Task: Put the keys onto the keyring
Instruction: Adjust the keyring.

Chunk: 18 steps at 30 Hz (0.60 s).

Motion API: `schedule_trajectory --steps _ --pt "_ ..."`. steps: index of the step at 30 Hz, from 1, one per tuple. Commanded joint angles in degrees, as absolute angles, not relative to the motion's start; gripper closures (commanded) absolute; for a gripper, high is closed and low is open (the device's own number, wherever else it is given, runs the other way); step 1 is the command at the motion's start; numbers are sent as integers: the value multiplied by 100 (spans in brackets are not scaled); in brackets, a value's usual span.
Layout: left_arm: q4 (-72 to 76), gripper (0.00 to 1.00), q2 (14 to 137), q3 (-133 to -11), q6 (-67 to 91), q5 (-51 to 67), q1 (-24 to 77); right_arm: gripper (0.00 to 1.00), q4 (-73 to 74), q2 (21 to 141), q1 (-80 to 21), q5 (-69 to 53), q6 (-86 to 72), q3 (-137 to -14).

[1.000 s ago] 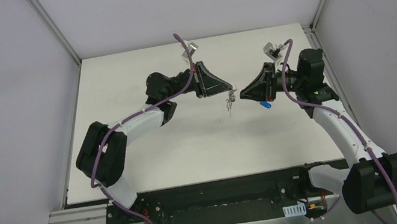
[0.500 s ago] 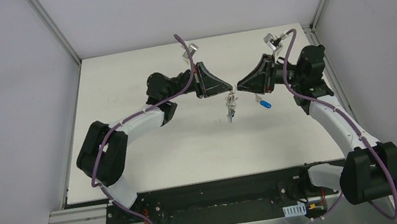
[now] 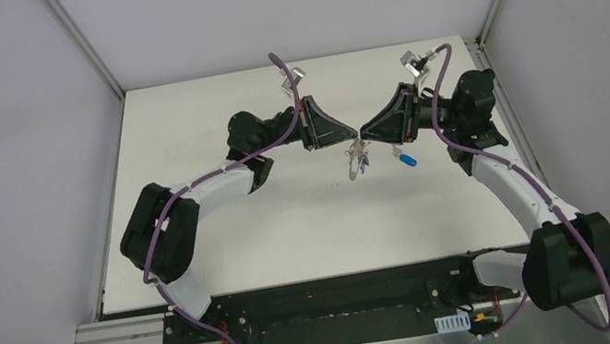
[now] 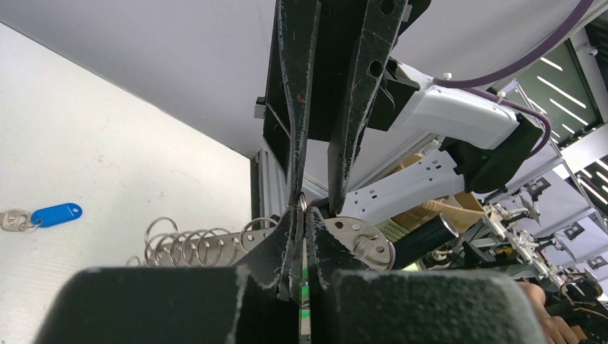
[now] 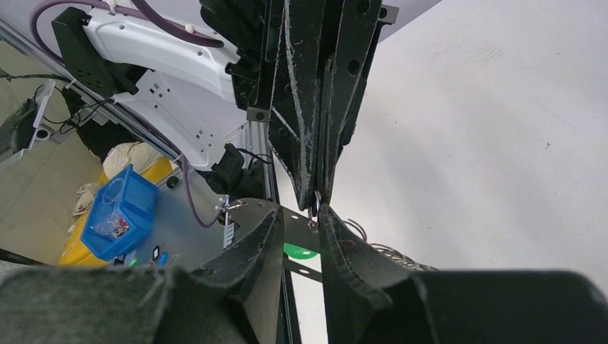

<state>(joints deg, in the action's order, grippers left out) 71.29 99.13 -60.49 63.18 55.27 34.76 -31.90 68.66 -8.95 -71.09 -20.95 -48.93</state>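
My left gripper (image 3: 356,139) is shut on the keyring (image 3: 359,164), a metal strip with a row of small rings (image 4: 188,245) that hangs below the tips above the table. A green key head (image 5: 300,251) shows under the strip; a green sliver shows between the left fingers (image 4: 304,276). My right gripper (image 3: 364,136) is open and meets the left gripper tip to tip, its fingers (image 4: 295,129) either side of the small ring pinched at the left tips (image 5: 315,203). The blue key (image 3: 408,158) lies on the table below the right gripper, also seen in the left wrist view (image 4: 54,213).
The white table (image 3: 227,232) is bounded by grey walls with metal corner posts (image 3: 84,50). The black base rail (image 3: 333,303) runs along the near edge. Both arms reach over the middle far part of the table.
The right gripper has moved left and up until its tips meet the left gripper's. The hanging keyring has swung a little. The blue key stays on the table.
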Motion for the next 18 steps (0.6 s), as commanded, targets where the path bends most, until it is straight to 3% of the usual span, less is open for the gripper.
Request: schedule_trajectory --steps 1,18 --pt "7684 100 9861 -6158 6445 5431 3445 73 -3375 6864 -917 -7090 -1937 -4876" --pt "7799 100 9862 -6145 6548 5367 3441 79 -3261 6939 -880 -7007 -1819 -4755"
